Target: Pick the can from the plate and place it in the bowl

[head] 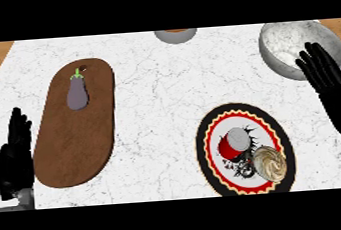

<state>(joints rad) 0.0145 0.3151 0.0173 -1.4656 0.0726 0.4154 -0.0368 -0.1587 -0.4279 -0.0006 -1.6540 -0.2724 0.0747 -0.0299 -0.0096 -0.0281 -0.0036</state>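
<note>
A red can (pixel 233 143) with a grey top lies tilted on a round plate (pixel 209 154) with a black, yellow-scalloped rim and a red ring, at the lower right. A tan ridged round thing (pixel 270 163) sits next to the can on the same plate. The grey bowl (pixel 281 44) stands at the far right. My right hand (pixel 331 88) is open, fingers straight, raised over the counter's right edge with its fingertips by the bowl's near rim, away from the can. My left hand (pixel 12 155) rests open at the lower left, fingers up.
A long brown wooden board (pixel 75 133) lies on the left with a purple eggplant (pixel 77 92) near its far end. A small grey and brown dish (pixel 175 35) shows at the counter's back edge. The counter is white marble.
</note>
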